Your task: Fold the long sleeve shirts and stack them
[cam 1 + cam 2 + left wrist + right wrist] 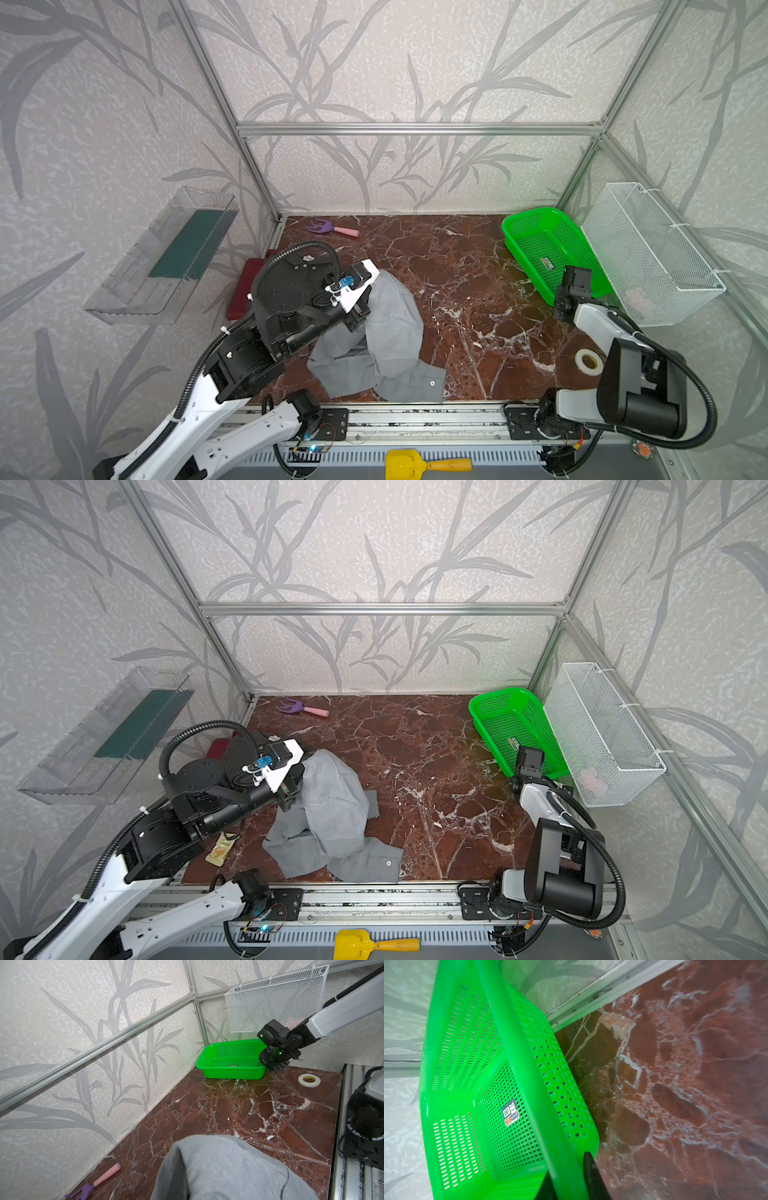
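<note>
Rumpled light grey shirt (392,332), cuff button showing, heaped front-left on tabletop (478,291). Top bunched in the closed left pincer (362,308). Right pincer (569,1176) clamps green basket (467,1043) rim.

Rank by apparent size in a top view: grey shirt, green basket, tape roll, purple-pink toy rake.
1. light grey shirt, largest though partly hidden.
2. green basket.
3. toy rake and tape roll: unranked; the rake is longer but thin, the roll rounder and nearer the camera.
</note>
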Robot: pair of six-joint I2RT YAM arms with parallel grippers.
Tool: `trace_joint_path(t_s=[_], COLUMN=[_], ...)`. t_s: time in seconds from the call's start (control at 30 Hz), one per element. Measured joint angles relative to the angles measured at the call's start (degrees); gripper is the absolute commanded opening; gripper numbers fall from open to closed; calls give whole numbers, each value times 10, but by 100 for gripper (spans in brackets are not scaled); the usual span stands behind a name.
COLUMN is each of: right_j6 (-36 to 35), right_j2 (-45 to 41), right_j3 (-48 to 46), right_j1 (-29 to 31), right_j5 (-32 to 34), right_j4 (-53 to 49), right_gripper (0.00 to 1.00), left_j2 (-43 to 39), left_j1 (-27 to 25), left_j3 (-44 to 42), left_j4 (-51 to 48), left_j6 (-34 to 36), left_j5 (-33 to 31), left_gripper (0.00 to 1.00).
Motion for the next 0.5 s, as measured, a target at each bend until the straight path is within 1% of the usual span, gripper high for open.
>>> trace_joint_path(t_s=[0.1,0.13,0.23,0.33,0.43,0.5], right_j6=[4,5,-5,-19,-40,-63], right_j2=[4,2,-26,-82,-157,-203], right_j3=[-4,-9,-38,-76,-103,-107], right_j1=[-2,-2,-2,11,46,65], right_j5=[-14,-19,-37,-52,-59,-68], right_j4=[20,26,35,35,17,3], right_gripper=[53,59,67,74,83,84], left_j2=[3,4,14,34,77,114], left_j1=[0,0,0,0,0,0], left_j3=[-1,-1,-1,11,51,90], left_j4=[8,11,21,28,35,38], left_j6=[-1,-2,-6,-10,-17,-24], left_j5=[0,0,-5,-12,-25,-34], left_gripper=[0,0,0,0,0,0])
